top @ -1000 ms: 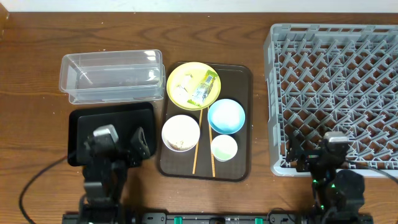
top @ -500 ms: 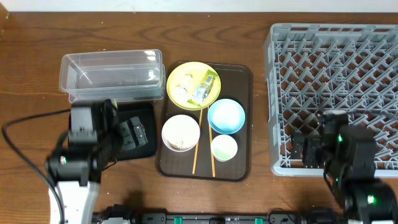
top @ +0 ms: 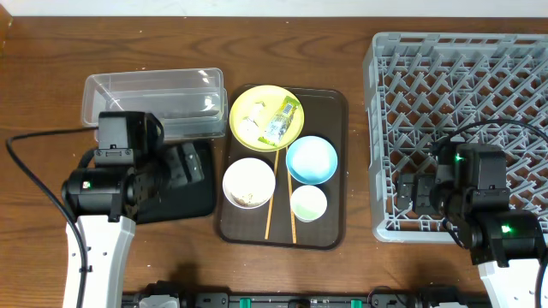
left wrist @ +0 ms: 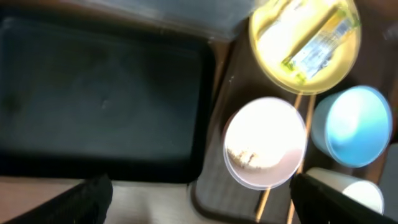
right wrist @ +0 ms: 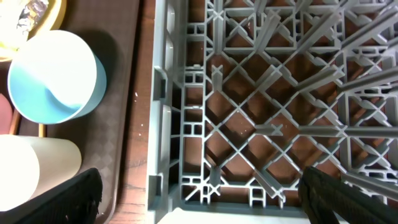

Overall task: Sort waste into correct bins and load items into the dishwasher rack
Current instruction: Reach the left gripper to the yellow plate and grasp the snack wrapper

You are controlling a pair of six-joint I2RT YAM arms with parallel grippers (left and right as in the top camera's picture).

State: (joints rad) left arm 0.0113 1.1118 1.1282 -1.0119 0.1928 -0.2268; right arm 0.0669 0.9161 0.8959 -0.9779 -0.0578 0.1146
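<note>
Jaws spread wide, empty: left gripper above shallow black rectangular tray, right gripper above large grey plastic lattice rack.

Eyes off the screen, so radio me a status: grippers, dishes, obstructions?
Both grippers open, empty: left gripper over black tray, right gripper over near corner of dishwasher rack. Dishes and wrapper on brown serving tray; rack bare. Nothing blocking.
</note>
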